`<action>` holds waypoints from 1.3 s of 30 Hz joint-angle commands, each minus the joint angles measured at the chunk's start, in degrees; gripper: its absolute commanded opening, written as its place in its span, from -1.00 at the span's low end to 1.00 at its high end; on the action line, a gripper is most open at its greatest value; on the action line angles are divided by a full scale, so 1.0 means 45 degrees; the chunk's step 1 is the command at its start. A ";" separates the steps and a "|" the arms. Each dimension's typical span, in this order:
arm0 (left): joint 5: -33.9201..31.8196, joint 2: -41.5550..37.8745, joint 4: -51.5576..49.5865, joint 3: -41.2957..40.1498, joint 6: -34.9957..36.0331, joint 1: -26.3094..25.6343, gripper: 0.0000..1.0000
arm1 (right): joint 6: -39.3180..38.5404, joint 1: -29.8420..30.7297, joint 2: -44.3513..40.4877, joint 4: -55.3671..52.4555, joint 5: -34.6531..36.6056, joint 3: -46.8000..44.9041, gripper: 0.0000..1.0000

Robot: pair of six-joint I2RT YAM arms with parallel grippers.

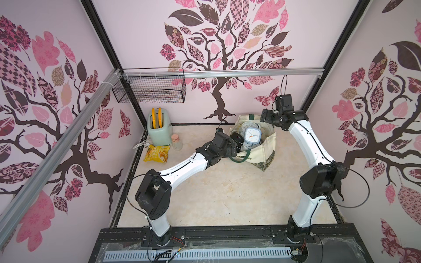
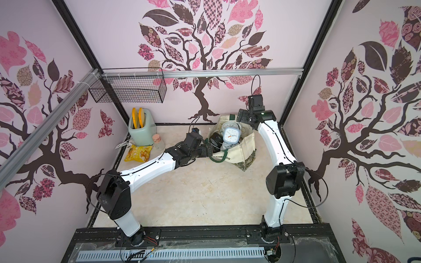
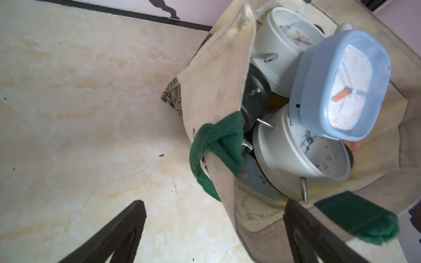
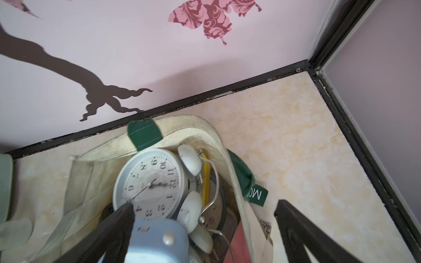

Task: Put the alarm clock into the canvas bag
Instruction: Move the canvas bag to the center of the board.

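The pale blue alarm clock (image 1: 252,135) lay face-up on the other clocks (image 3: 303,154) inside the canvas bag (image 1: 257,154), right beneath the wide, empty right tool (image 4: 205,202), while the equally wide left tool (image 3: 215,201) straddled the bag's near wall.

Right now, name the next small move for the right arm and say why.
Probably lower the right gripper to the bag's rim and close it: its jaws stand open, and the blue clock lies atop other clocks inside the canvas bag, so the bag itself remains to be gripped and shifted.
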 commanded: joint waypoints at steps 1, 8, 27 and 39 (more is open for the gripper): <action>-0.0494 0.0493 -0.0932 0.0967 -0.0667 0.0020 0.85 | -0.0228 -0.0573 0.1372 -0.0886 -0.0279 0.1072 0.99; -0.0212 0.1048 -0.1269 0.1334 -0.1068 0.0070 0.50 | -0.0298 -0.0808 0.2961 -0.1368 -0.0959 0.1935 0.80; 0.1939 -0.0060 -0.1891 0.2242 0.0791 0.1846 -1.00 | 0.1110 -0.0636 -0.1812 0.1140 -0.5804 -0.3684 -1.00; 0.2953 -0.2392 -0.3941 0.2385 0.2227 0.2803 -1.00 | 0.4609 0.2792 -0.7164 0.3537 -0.4657 -0.9176 -1.00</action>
